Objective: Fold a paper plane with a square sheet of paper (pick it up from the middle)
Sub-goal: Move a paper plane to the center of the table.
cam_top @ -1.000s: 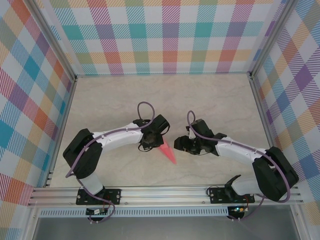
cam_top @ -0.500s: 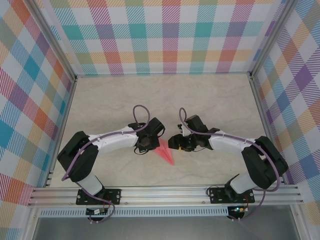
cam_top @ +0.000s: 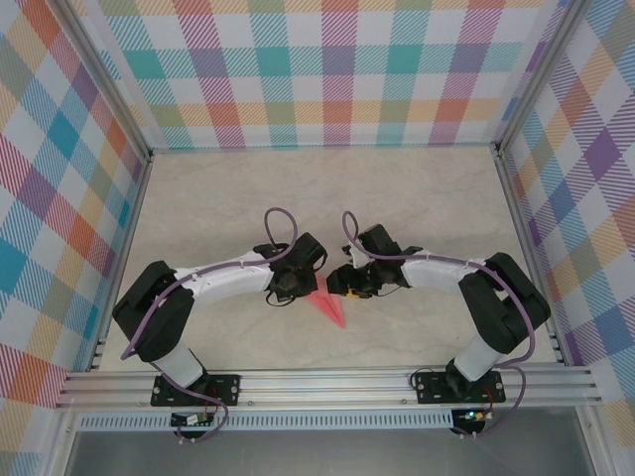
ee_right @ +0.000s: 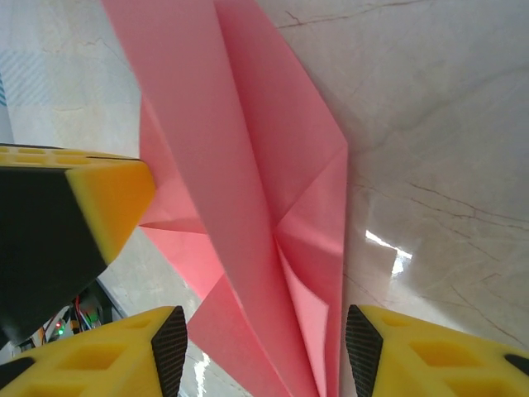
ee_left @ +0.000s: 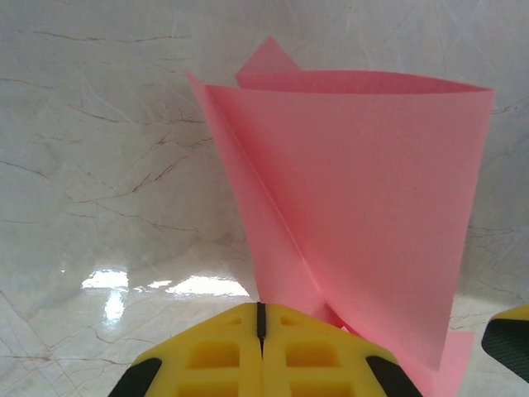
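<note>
L gripper [ee_left: 261,313] pinched shut on paper plane [ee_left: 355,190], half-folded, sticking up from its tips. R gripper [ee_right: 264,347] approx half open, straddling folds opposite L gripper, no hold. Thin, light, floppy; prob. best taken at centre crease.

White-and-black arms [cam_top: 228,273], purple cables [cam_top: 283,220] (yellow-padded tools [ee_left: 260,318])

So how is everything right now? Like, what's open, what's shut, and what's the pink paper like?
paper plane: folded into a pointed shape, its layers fanned apart, pinched at its wide end.
left end effector: shut on the paper plane.
right end effector: open, one finger on either side of the paper, not squeezing it.
</note>
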`<control>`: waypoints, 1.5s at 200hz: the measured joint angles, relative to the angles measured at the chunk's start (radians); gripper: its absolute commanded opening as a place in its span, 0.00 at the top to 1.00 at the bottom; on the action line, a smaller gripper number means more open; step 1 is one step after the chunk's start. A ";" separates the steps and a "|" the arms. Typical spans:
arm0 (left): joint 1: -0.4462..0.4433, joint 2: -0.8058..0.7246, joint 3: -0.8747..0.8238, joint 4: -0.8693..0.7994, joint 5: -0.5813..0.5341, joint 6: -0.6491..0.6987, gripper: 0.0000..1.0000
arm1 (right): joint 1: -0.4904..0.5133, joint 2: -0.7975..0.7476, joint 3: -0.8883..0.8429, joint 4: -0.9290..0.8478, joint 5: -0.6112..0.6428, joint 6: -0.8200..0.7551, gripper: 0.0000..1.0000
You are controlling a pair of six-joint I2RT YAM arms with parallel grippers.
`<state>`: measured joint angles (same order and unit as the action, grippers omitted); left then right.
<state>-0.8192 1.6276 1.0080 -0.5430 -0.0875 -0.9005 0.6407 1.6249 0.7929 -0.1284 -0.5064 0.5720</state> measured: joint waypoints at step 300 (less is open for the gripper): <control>0.000 -0.001 -0.003 0.004 0.000 0.000 0.97 | 0.163 0.048 0.073 -0.048 0.197 -0.129 0.71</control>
<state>-0.8192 1.6264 1.0046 -0.5392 -0.0872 -0.9005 0.8032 1.6733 0.8658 -0.1768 -0.3092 0.4427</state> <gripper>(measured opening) 0.045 0.292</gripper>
